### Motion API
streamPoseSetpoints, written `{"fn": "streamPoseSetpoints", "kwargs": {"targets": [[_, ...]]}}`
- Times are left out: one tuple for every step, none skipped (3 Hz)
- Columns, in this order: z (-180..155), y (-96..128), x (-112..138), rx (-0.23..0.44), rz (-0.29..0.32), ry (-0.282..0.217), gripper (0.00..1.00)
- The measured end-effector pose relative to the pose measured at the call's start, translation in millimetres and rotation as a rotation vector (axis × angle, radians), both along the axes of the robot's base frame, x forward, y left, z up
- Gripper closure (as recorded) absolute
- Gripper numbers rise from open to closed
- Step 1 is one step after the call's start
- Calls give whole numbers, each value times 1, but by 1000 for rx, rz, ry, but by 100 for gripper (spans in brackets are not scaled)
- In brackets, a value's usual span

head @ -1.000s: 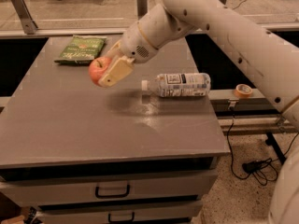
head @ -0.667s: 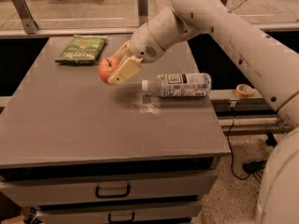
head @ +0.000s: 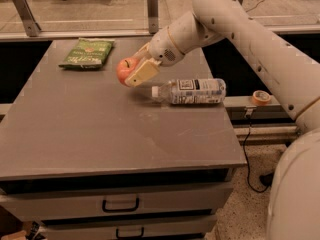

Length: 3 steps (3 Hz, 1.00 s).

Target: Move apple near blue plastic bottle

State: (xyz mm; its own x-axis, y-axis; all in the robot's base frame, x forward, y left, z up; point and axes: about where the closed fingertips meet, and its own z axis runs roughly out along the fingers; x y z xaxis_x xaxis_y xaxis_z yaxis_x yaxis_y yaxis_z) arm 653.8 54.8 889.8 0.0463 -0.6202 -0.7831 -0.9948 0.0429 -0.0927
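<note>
The orange-red apple is held in my gripper, whose cream fingers are shut around it, a little above the grey tabletop. The clear plastic bottle with a white cap and white label lies on its side on the table, cap pointing left. The apple hangs just left of and slightly behind the bottle's cap end, a short gap away. My white arm reaches in from the upper right.
A green snack bag lies at the table's far left. A roll of tape sits on a ledge right of the table. Drawers with handles are below the table's front edge.
My gripper has carried the apple to the right and slightly away, closer to the bottle's cap end. The bottle and snack bag have not moved.
</note>
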Motion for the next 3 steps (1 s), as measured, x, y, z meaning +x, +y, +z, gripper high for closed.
{"fn": "streamPoseSetpoints", "kwargs": {"targets": [[2,-19,6,-6,-99,17,100],[-4,-27,1,18,-197,63,100],[-8,-38,3,59,-264,78,82]]}}
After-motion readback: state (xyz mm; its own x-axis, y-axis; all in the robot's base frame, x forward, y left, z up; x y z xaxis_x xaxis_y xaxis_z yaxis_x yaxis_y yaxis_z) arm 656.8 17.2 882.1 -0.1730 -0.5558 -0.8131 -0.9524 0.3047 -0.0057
